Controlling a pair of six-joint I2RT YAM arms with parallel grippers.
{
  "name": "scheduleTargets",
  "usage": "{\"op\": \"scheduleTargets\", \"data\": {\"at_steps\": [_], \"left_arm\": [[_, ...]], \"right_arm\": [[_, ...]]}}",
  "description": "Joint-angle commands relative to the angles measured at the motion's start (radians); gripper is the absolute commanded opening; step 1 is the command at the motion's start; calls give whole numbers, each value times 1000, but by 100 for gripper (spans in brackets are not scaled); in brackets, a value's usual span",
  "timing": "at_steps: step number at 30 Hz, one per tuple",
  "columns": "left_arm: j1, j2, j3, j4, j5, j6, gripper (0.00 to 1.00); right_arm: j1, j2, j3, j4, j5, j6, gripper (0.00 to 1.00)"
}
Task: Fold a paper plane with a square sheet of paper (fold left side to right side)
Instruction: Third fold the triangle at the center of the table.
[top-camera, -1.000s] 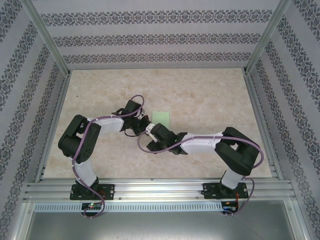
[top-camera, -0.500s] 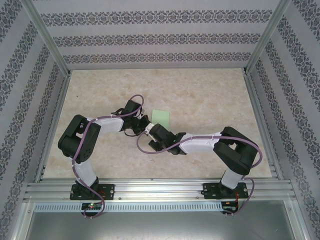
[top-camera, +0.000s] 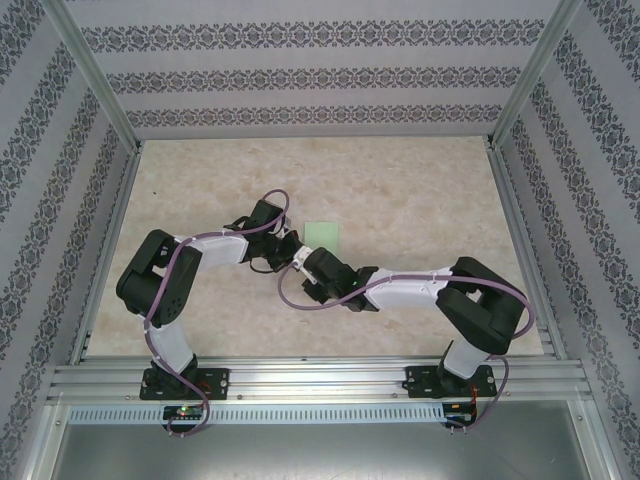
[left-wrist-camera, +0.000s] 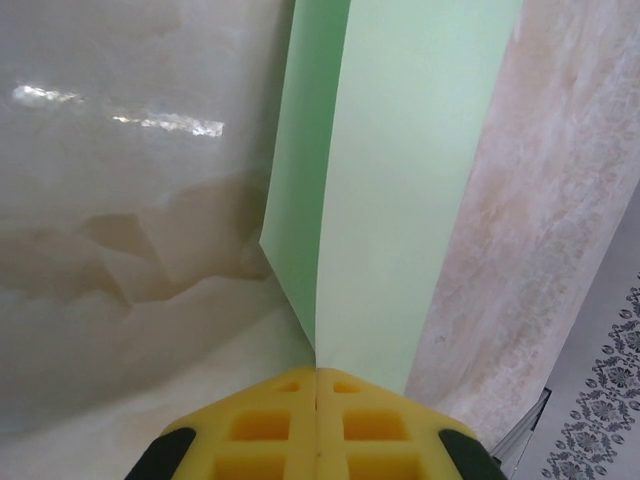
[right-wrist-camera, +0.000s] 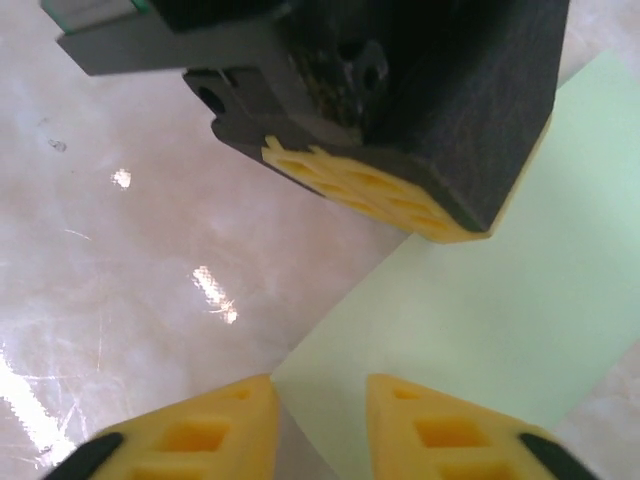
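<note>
Left gripper (left-wrist-camera: 316, 372) is pinched tight on the paper (left-wrist-camera: 400, 180) corner, right gripper (right-wrist-camera: 320, 395) slightly spread by another corner.

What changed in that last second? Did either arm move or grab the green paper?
The right arm shifted slightly, its elbow swinging a little to the right. The right end effector now has its fingers apart at a corner of the paper. Nothing was visibly grabbed or let go. The left arm, the left end effector shut at the paper's edge, and the paper itself stayed put.
</note>
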Motion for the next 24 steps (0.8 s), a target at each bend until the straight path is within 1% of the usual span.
{"op": "scheduleTargets", "data": {"at_steps": [1, 4, 8, 11, 13, 15, 17, 21, 24], "left_arm": [[-9, -20, 18, -10, 5, -8, 0], [-10, -23, 18, -1, 10, -21, 0], [-10, -38, 19, -17, 10, -32, 0], [-10, -42, 30, -50, 3, -29, 0], [-9, -42, 38, -68, 3, -29, 0], [-10, -44, 40, -77, 3, -28, 0], [-9, -48, 39, -81, 0, -30, 0], [-9, -52, 41, -86, 6, -29, 0], [-8, -52, 42, -86, 10, -28, 0]], "right_arm": [[-11, -44, -21, 31, -16, -14, 38], [-11, -85, -47, 52, 3, -7, 47], [-13, -222, -136, 109, 60, 7, 63], [-19, -312, -200, 133, 77, 16, 73], [-18, -345, -242, 173, 57, -4, 75], [-10, -363, -299, 254, 25, -43, 77], [9, -357, -344, 349, 11, -97, 82], [43, -289, -330, 390, 17, -181, 84], [66, -219, -298, 411, 62, -231, 83]]}}
